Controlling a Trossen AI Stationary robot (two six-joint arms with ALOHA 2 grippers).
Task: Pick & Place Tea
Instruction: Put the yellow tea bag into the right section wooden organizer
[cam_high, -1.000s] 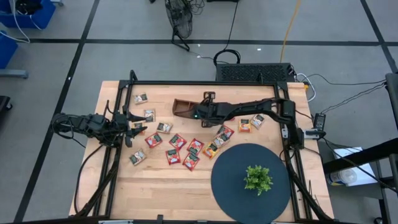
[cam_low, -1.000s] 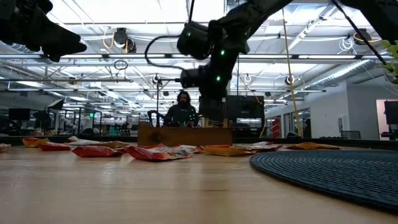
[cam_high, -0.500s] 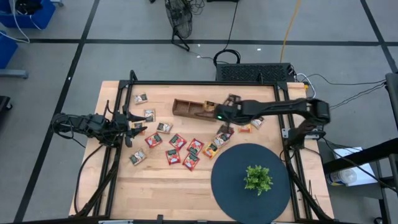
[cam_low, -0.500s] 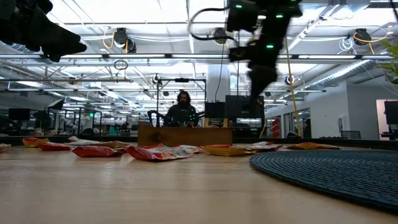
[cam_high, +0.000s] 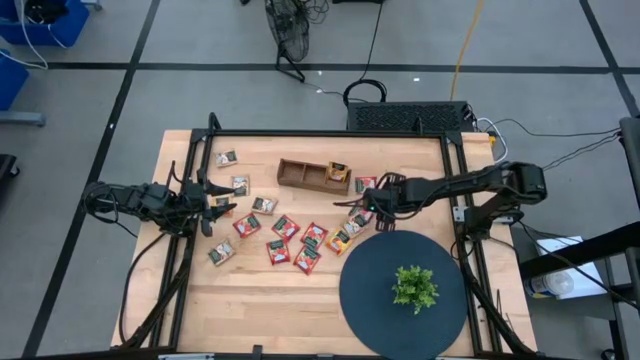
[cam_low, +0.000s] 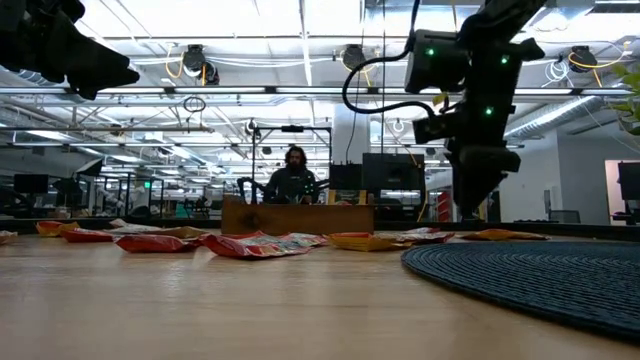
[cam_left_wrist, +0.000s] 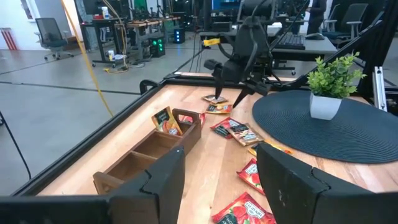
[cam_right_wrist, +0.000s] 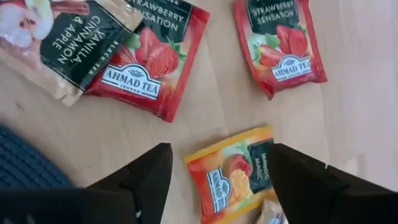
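Tea sachet (cam_right_wrist: 233, 176), orange, lies flat between the right end effector's (cam_right_wrist: 217, 168) open, empty fingers. Descend squarely to the worktop (cam_high: 260, 300), then pinch its edges. Left end effector (cam_high: 208, 203) waits part-open, empty.

2 dark, near-black robot arms made of slim jointed segments, each mounted on a black frame of thin rails at the sides. The left arm (cam_high: 140, 200) carries looped black cables along its length and ends in a gripper (cam_high: 215, 208) with 2 pointed black fingers. The right arm (cam_high: 470, 185) is a long straight tube with a bulkier joint; its wrist housing shows small green lights. The right gripper (cam_right_wrist: 217, 180) has 2 flat, angular matte-black fingers.
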